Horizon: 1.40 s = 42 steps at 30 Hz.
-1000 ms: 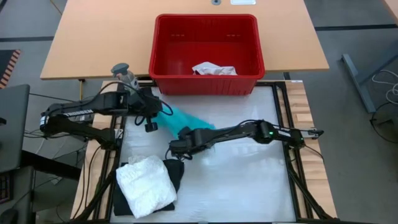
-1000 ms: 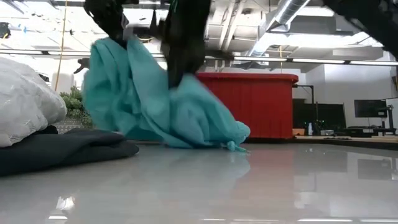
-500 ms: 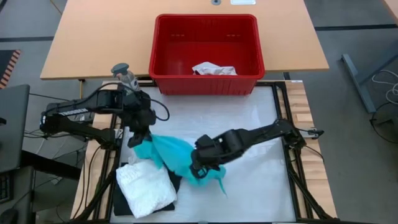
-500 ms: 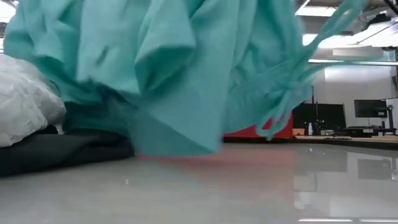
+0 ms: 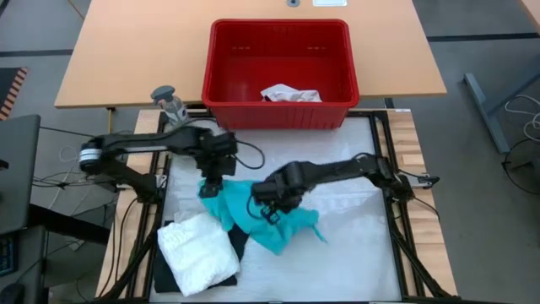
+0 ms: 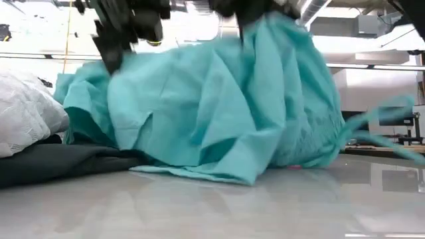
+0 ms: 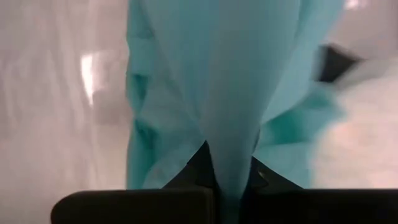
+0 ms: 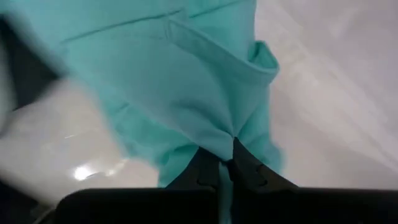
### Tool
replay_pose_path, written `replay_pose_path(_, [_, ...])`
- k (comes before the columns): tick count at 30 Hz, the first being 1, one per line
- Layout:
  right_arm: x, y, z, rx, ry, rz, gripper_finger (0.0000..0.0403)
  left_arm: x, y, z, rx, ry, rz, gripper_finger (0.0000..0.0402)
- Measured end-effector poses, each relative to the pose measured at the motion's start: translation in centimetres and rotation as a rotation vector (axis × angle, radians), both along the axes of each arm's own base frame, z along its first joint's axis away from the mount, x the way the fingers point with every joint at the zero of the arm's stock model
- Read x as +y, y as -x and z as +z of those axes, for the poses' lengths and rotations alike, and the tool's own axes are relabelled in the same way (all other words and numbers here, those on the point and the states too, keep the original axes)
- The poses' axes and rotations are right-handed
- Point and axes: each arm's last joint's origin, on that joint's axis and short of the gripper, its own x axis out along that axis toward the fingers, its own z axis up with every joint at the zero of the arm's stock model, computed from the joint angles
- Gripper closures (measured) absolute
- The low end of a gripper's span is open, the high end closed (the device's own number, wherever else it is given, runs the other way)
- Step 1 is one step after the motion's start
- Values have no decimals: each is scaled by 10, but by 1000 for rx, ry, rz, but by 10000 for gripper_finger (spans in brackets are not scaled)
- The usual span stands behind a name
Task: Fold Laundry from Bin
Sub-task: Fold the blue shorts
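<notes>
Teal garment (image 5: 257, 215) hangs mid-frame between us: left gripper (image 5: 209, 184) and right gripper (image 5: 268, 196) both pinch it.

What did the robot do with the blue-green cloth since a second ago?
Both arms swung the teal garment from near the red bin out over the table, then back a little. Now it hangs above the white table, partly over the black garment. The left gripper and right gripper stay shut on it. The white lacy garment and the white one in the bin did not move.
</notes>
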Motion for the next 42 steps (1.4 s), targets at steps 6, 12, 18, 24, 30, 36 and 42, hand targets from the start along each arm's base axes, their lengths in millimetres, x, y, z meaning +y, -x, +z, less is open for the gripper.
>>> replay_pose_path(6, [-41, 6, -42, 173, 56, 5, 373, 45, -12, -32, 24, -80, 61, 401])
replay_pose_path(12, [-81, 9, -63, 226, 90, 54, 373, 90, -12, -27, -123, -209, 205, 401])
replay_pose_path(18, [-103, 19, -43, 177, 110, 30, 373, 102, -2, -7, -95, -227, 255, 401])
replay_pose_path(24, [-74, 37, 2, 17, 51, 20, 373, 78, 6, 28, -77, -144, 208, 401])
replay_pose_path(30, [-18, 45, 28, -157, -75, 71, 373, 23, 25, 57, -89, 25, 99, 401])
replay_pose_path(36, [44, 57, 59, -385, -270, 170, 373, -34, 57, 96, -183, 391, 43, 401])
replay_pose_path(42, [75, 73, 83, -531, -319, 207, 373, -59, 70, 125, -335, 599, -32, 401])
